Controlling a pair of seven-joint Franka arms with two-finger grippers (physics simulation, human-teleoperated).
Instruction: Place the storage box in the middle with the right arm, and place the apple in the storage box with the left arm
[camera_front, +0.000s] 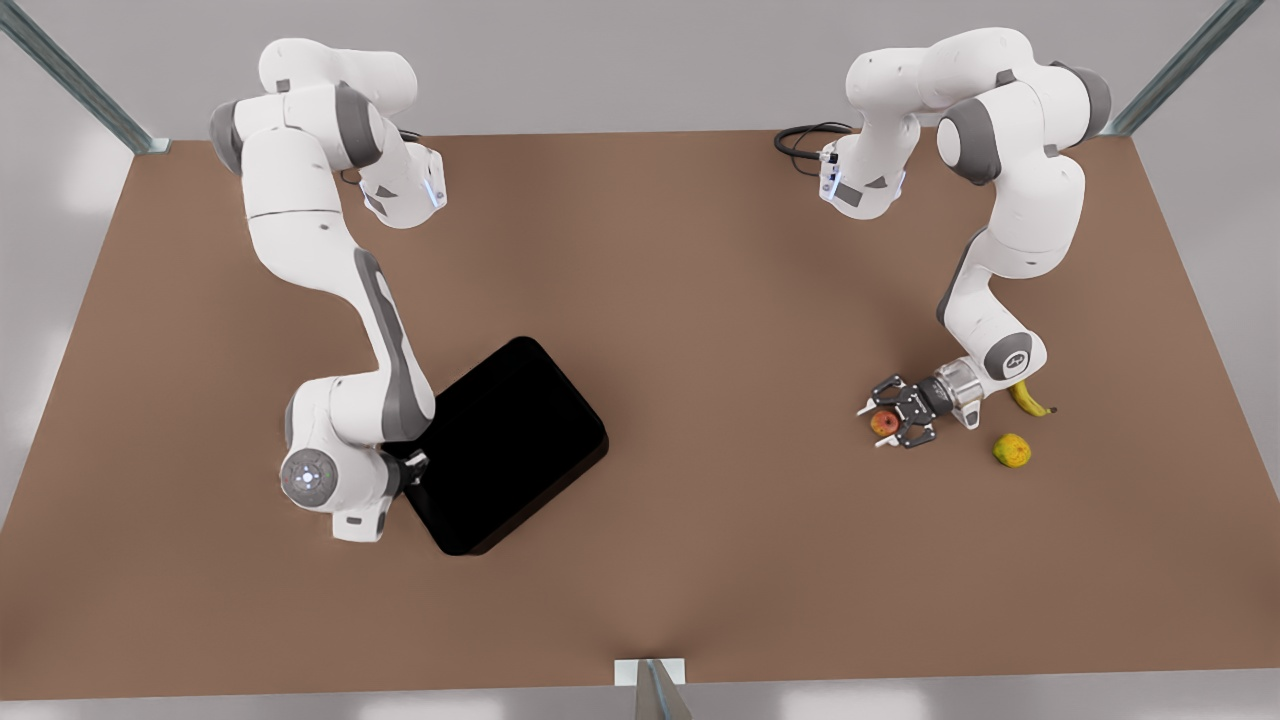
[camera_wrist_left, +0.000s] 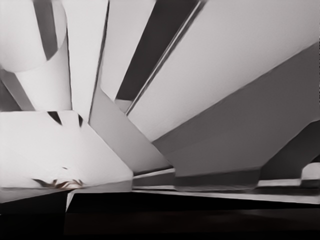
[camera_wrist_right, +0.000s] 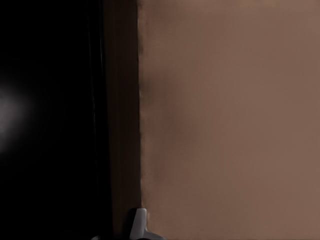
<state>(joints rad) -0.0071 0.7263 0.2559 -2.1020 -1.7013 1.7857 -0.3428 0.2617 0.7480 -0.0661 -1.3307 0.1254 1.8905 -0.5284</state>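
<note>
The apple (camera_front: 884, 423) lies on the brown desk (camera_front: 700, 300) between the spread fingers of the left hand (camera_front: 879, 425), which is wide open around it and has not closed. The storage box (camera_front: 515, 445) sits skewed toward the front view's left, the right hand (camera_front: 412, 468) at its edge; whether that hand grips the rim I cannot tell. The right wrist view shows the box's black wall (camera_wrist_right: 60, 125) against the desk and one white fingertip (camera_wrist_right: 139, 222). A banana (camera_front: 1028, 399) and a yellow-green fruit (camera_front: 1012, 450) lie just behind the left hand.
</note>
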